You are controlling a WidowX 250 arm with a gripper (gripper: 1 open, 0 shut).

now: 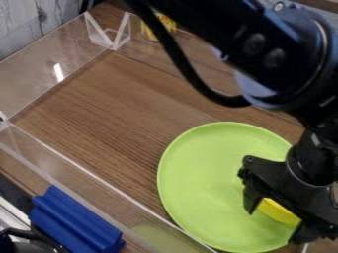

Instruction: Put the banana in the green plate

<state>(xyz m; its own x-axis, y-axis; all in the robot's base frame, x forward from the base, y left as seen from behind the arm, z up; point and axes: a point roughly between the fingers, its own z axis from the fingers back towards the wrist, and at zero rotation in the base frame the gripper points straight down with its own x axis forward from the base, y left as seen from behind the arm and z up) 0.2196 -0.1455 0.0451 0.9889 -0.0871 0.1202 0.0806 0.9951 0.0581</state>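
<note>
One black robot arm (pixel 251 49) filled the upper right of the camera view, reaching down from about one o'clock toward four o'clock, where its gripper (pixel 282 203) pointed straight down over the green plate (pixel 205 188). The jaws stood spread wide, black fingers (pixel 255 190) on either side of the banana (pixel 278 210). Only a small yellow patch of the banana showed between them, low against the plate's right part; whether the fingers pressed on it or merely flanked it could not be told, since the gripper body hid most of the fruit. The banana lay within the plate's outline, toward its three o'clock side.

The lime-green plate rested on the wood-grain tabletop (pixel 119 109), occupying the lower right of the scene, its right rim covered by the arm. A clear plastic wall (pixel 53 69) ran along the table's left and far edges, from seven o'clock up toward eleven o'clock, with a small clear triangular stand (pixel 109 35) near the top at eleven o'clock. A blue ridged block (pixel 73 222) sat at seven o'clock, outside the clear wall and well apart from the plate. Near the arm's upper section a yellow-and-blue round marking (pixel 158 25) was partly visible, too small to read.
</note>
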